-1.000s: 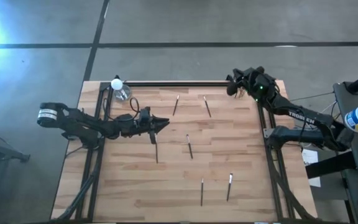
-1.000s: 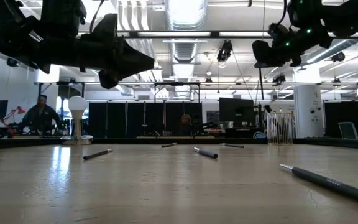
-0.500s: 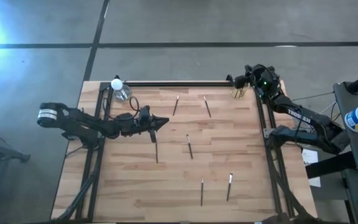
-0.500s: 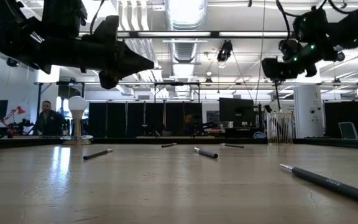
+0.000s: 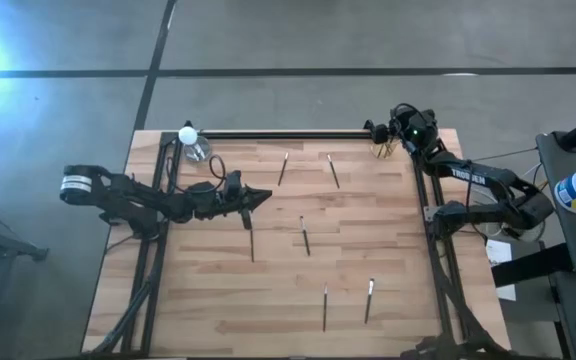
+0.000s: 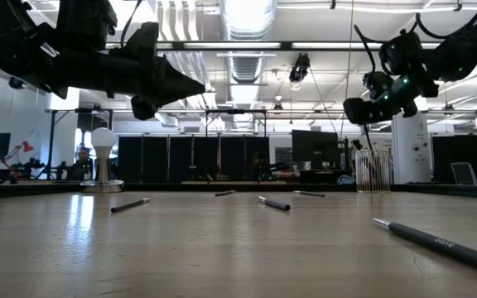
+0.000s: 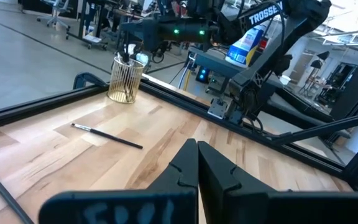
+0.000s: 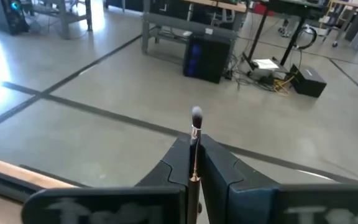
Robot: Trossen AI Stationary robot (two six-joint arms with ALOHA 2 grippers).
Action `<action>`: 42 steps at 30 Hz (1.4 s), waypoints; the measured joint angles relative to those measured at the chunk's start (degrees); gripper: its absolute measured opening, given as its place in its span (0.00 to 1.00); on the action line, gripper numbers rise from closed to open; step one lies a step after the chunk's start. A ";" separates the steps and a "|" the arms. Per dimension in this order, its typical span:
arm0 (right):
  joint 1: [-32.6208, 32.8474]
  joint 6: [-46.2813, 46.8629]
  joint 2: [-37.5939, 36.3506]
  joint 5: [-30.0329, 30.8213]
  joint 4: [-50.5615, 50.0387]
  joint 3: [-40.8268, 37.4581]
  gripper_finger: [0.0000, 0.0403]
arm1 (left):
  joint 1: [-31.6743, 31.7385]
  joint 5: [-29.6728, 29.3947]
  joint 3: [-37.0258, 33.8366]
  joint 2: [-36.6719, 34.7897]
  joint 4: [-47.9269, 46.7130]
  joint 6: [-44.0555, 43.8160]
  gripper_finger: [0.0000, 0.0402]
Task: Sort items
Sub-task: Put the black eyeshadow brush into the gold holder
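Several thin dark brushes lie flat on the wooden table: two toward the far edge, two in the middle and two toward the near edge. My right gripper hangs at the far right corner, just above a gold-ribbed cup, and is shut on a brush. My left gripper hovers shut over the table's left middle and holds nothing. My right gripper pinches a brush by its thin shaft between the two fingers. The brush lies along the fingers, and its bushy tip sticks out beyond the fingertips. It is lifted clear of the table.
A clear cup with a white bulb-like top stands at the far left corner. A black bar runs along the far edge, and black rails run down both sides. The ribbed cup holds some sticks. The wood between the brushes is bare.
My right gripper, holding the brush, has swung toward the table's far right corner and come down over the gold-ribbed cup. My left arm has kept still.
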 joint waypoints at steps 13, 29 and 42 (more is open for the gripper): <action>0.00 2.09 0.30 0.16 -0.26 0.00 0.05 | 0.00 -0.02 0.00 0.00 -0.58 -0.13 0.00; -0.22 8.75 0.32 -0.24 -4.62 0.00 0.04 | 0.00 -0.04 0.00 0.00 -1.02 -0.55 0.00; -0.22 11.86 0.37 -1.94 -8.18 0.00 0.10 | 0.00 -0.04 0.00 0.00 -1.02 -0.55 0.00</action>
